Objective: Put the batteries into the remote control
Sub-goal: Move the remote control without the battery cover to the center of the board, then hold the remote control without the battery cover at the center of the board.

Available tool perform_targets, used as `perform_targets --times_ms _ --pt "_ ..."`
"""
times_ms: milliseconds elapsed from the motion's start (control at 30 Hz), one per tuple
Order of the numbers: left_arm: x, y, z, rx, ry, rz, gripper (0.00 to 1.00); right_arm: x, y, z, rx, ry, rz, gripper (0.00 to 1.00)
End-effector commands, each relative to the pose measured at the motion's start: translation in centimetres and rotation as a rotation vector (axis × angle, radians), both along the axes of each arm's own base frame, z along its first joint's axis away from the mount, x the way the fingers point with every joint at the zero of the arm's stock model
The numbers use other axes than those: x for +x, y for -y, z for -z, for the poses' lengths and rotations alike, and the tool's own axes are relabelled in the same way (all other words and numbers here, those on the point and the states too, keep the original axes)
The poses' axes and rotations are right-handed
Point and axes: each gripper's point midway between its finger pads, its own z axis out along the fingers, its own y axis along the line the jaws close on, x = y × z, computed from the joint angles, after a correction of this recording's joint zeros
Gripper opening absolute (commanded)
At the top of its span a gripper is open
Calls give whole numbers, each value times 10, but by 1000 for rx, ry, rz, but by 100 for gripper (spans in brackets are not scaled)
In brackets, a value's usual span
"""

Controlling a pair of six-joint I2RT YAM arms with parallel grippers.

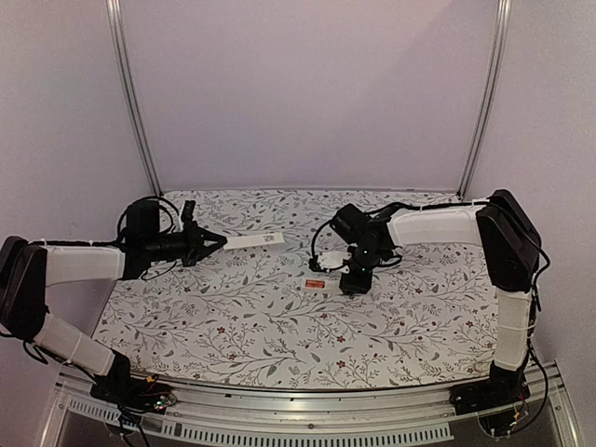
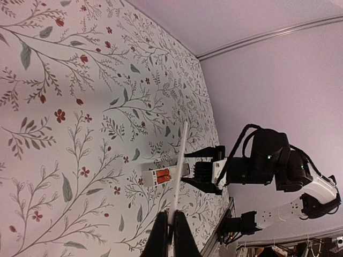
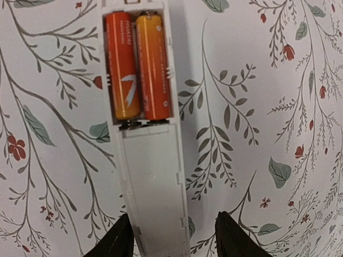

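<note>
At table centre: batteries point(image 3: 134, 64) seated in remote control point(image 3: 155, 176), right gripper point(image 3: 171, 241) spread astride.
Lower cover point(image 1: 256, 241) clenched in left gripper point(image 2: 171, 222) flat, edges aligned.

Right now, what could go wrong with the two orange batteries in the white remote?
The two orange cylindrical batteries lie uncovered in the slim white plastic remote control. The open right gripper straddles it; a nudge might tip them out. The left gripper pinches a thin white strip, perhaps the cover, by one end only, so it could slip or twist.
</note>
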Motion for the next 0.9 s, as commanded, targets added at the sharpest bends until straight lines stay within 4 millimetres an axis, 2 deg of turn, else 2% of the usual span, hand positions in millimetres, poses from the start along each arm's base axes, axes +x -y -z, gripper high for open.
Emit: perform_targets --times_ms 0,100,233,333,367,533,633,733,867 --pt "4 7 -6 11 36 35 0 10 10 -5 -14 39 52 52" --pt "3 13 -3 13 31 51 0 9 12 -4 -6 30 65 52" --pt "1 25 0 2 35 95 0 3 3 -23 93 19 106 52" --pt "-1 38 4 -13 28 143 0 -2 -6 -54 229 36 142 52" --pt "-1 42 7 -18 22 155 0 -3 -6 -71 274 60 154 53" --pt "-6 71 17 -41 7 247 0 0 4 -116 397 151 271 60" --pt "-6 82 25 -49 -5 276 0 4 13 -123 449 138 392 66" --pt "-7 94 30 -81 -13 319 0 -7 12 -120 529 36 449 81" --pt "-12 113 39 -98 -27 386 0 -11 15 -123 610 -4 515 92"
